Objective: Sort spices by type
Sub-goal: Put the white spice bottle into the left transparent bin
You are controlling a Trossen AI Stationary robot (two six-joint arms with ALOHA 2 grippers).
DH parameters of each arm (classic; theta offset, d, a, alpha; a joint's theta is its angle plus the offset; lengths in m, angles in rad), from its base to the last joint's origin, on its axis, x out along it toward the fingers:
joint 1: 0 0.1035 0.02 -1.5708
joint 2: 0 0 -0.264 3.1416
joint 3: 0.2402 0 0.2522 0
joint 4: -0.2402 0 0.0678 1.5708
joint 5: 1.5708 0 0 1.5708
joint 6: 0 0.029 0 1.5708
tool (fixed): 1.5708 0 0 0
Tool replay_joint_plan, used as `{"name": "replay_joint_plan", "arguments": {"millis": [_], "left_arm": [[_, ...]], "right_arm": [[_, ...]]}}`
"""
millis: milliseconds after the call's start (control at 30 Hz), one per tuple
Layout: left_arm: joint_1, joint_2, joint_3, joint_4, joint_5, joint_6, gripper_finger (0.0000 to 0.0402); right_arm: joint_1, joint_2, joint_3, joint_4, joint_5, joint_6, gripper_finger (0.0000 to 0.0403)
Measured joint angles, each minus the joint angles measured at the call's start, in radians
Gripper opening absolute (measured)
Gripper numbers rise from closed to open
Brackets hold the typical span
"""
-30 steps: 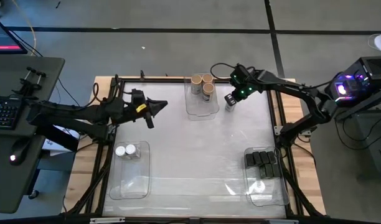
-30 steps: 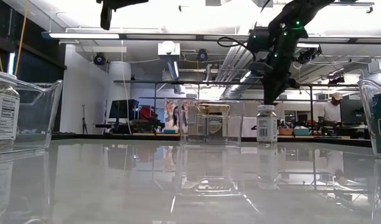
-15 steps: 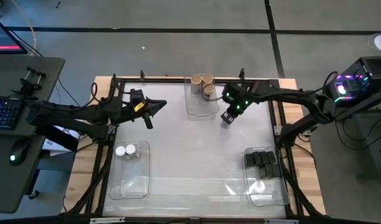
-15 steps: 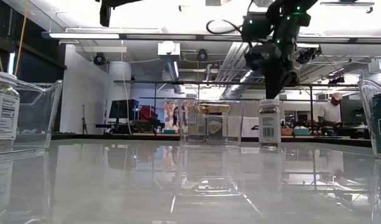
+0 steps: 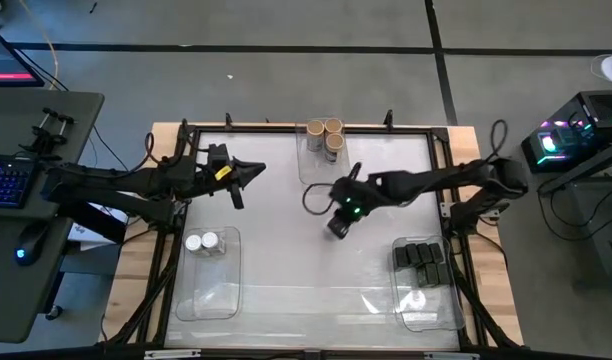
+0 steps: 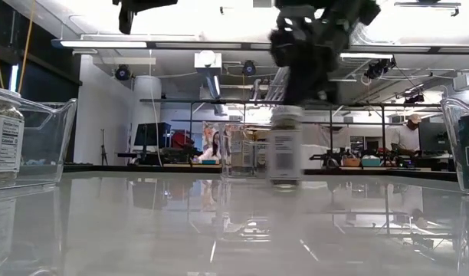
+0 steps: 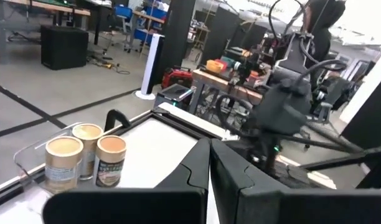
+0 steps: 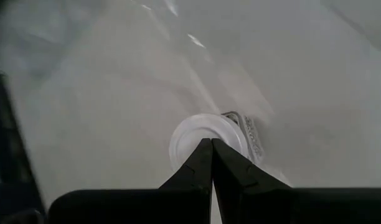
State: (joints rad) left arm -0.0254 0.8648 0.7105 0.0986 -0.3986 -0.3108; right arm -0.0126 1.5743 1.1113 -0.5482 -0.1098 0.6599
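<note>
White-lidded jar (image 6: 286,146) upright near the table (image 5: 286,250) middle, clear of every bin. Right gripper (image 5: 337,226) directly over its lid, fingers (image 8: 210,163) pressed together, tips at the lid; real hold not clear. Left gripper (image 5: 258,170) closed and empty, above the far left part. Three tan-lidded jars (image 5: 326,135) in the far bin, two white-lidded jars (image 5: 201,242) in the left bin, black boxes (image 5: 422,262) in the right bin.

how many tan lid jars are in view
3, all clustered in the clear bin at the table's far edge: tan jars at and. None appear elsewhere.
</note>
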Motion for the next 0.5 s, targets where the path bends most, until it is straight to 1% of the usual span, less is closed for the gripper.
{"name": "replay_joint_plan", "arguments": {"millis": [167,267,367,500], "left_arm": [[0.000,0.000,0.000,-0.019,0.034,0.001,0.0000],[0.000,0.000,0.000,-0.023,0.050,0.001,0.0000],[0.000,0.001,0.000,-0.025,0.059,0.001,0.0000],[0.000,0.001,0.000,-0.029,0.101,0.032,0.0000]], "right_arm": [[0.058,0.128,0.011,0.290,-0.023,0.025,0.0000],[0.072,0.205,0.048,0.419,-0.023,0.018,0.0000],[0.073,0.263,0.112,0.469,-0.014,-0.024,0.0000],[0.063,0.286,0.207,0.455,0.001,-0.161,0.0000]]}}
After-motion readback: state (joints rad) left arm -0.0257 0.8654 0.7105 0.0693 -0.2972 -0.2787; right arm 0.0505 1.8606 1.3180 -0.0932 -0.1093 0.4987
